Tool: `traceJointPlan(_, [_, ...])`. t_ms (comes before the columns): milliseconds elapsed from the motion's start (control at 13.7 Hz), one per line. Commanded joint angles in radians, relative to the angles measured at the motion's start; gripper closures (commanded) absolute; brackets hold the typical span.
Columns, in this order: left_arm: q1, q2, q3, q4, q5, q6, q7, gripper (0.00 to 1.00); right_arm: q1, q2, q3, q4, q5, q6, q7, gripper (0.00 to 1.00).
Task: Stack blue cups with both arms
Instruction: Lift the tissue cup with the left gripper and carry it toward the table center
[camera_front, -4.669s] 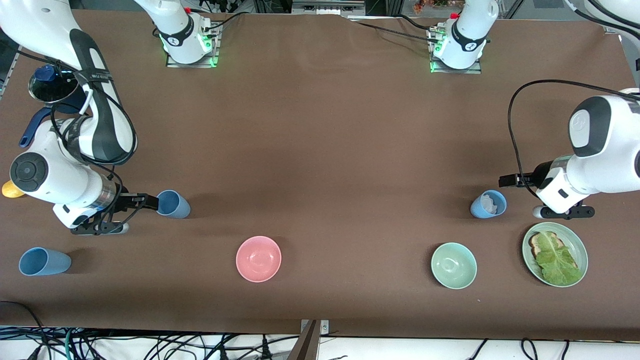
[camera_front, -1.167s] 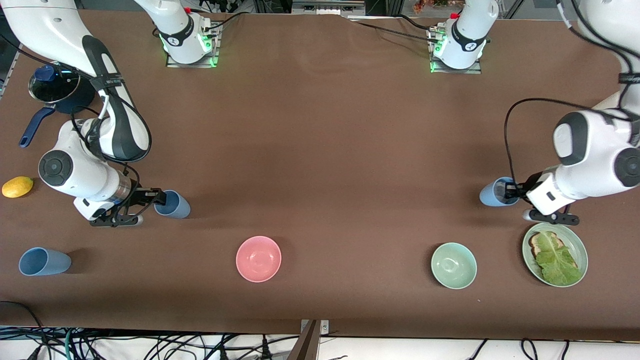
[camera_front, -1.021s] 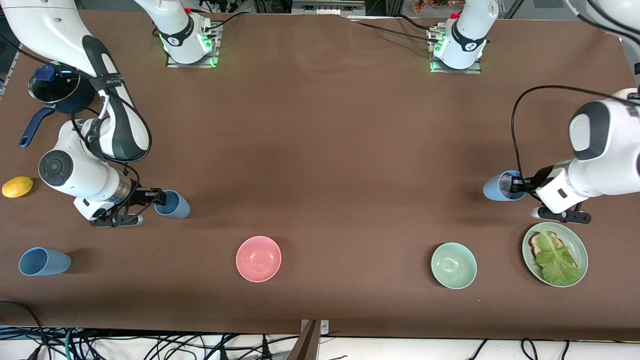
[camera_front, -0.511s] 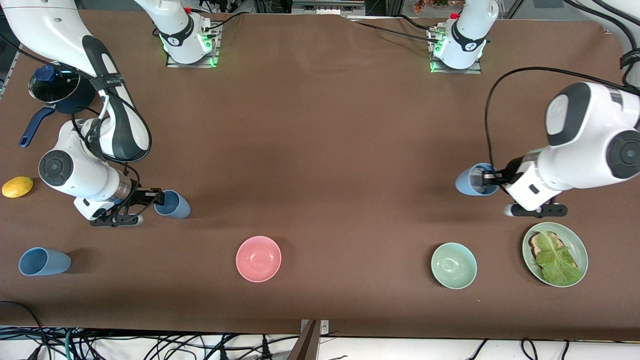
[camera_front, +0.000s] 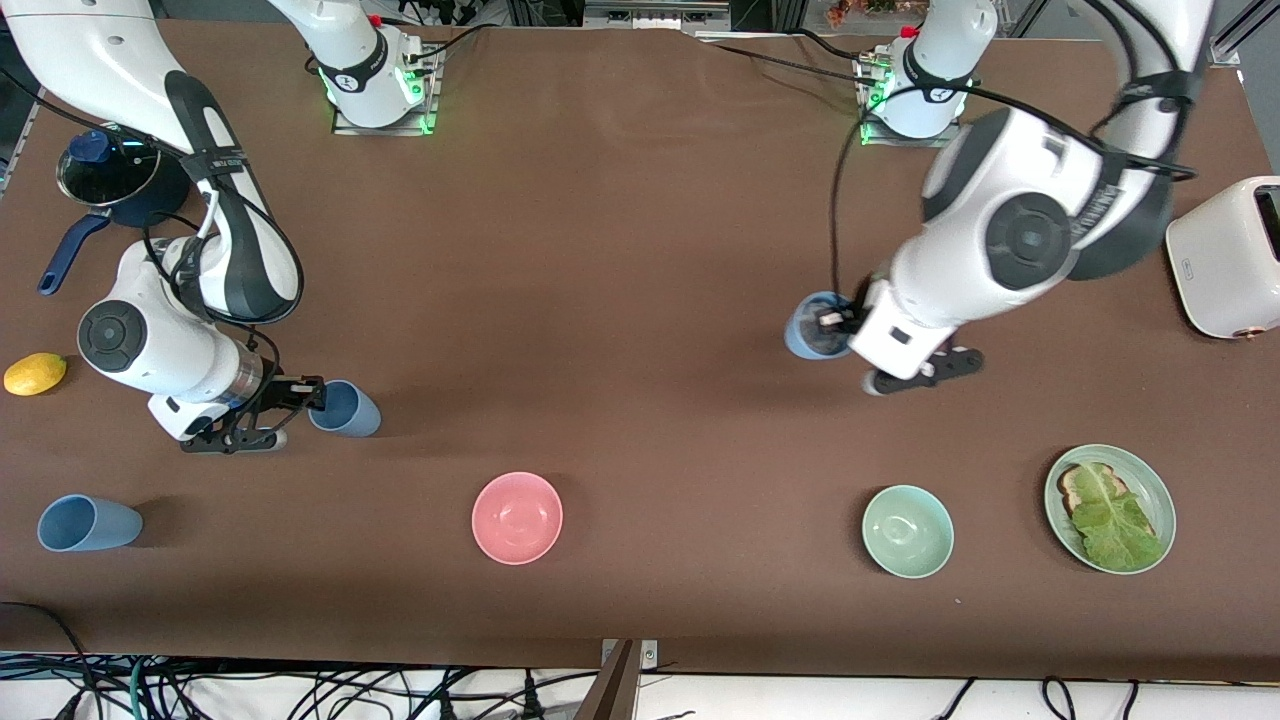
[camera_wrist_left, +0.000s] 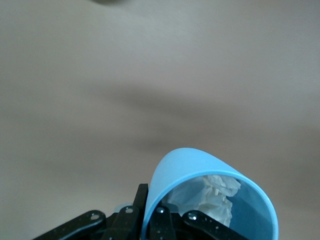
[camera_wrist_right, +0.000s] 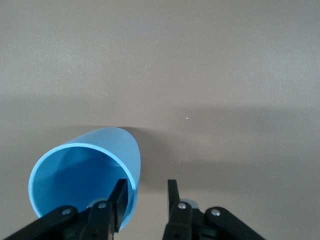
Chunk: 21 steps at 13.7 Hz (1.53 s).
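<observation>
Three blue cups show. My left gripper (camera_front: 835, 322) is shut on the rim of one blue cup (camera_front: 812, 330) and holds it above the table toward the middle. In the left wrist view this cup (camera_wrist_left: 200, 170) has crumpled white paper (camera_wrist_left: 215, 192) inside, with my gripper (camera_wrist_left: 151, 200) pinching its wall. My right gripper (camera_front: 312, 395) is open at a second blue cup (camera_front: 348, 410). In the right wrist view its gripper (camera_wrist_right: 146, 184) straddles that cup's (camera_wrist_right: 95, 160) rim, one finger inside and one outside. A third blue cup (camera_front: 88, 523) stands nearer the front camera at the right arm's end.
A pink bowl (camera_front: 517, 517), a green bowl (camera_front: 907, 530) and a green plate (camera_front: 1160, 500) with toast and lettuce sit near the front edge. A white toaster (camera_front: 1225, 255) stands at the left arm's end. A dark-blue pot (camera_front: 110, 175) and a lemon (camera_front: 35, 373) sit at the right arm's end.
My left gripper closed on its cup, lifted it and carried it toward the middle of the table. My right gripper moved onto its cup's rim and is still closing.
</observation>
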Motion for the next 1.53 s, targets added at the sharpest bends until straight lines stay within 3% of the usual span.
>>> traceJointPlan(0, [-0.119, 0.067, 0.015, 0.091, 0.017, 0.027, -0.186, 1.0, -0.012, -0.033, 0.011, -0.036, -0.005, 0.009, 0.006, 0.65])
traceJointPlan(146, [-0.218, 0.104, 0.047, 0.119, 0.018, 0.069, -0.306, 1.0, -0.012, -0.033, 0.011, -0.036, -0.005, 0.007, 0.007, 0.72])
traceJointPlan(438, [-0.411, 0.171, 0.186, 0.13, 0.023, 0.168, -0.426, 1.0, -0.012, -0.034, 0.013, -0.036, -0.005, 0.006, 0.009, 0.81])
traceJointPlan(802, [-0.468, 0.237, 0.228, 0.13, 0.023, 0.266, -0.477, 1.0, -0.012, -0.034, 0.013, -0.036, -0.005, 0.006, 0.009, 1.0])
traceJointPlan(1240, [-0.525, 0.319, 0.28, 0.128, 0.026, 0.392, -0.529, 1.0, -0.012, -0.033, 0.013, -0.018, -0.006, 0.004, -0.002, 1.0])
traceJointPlan(1459, [-0.525, 0.36, 0.283, 0.127, 0.027, 0.447, -0.535, 1.0, -0.011, -0.031, 0.013, 0.07, -0.006, -0.094, -0.005, 1.0])
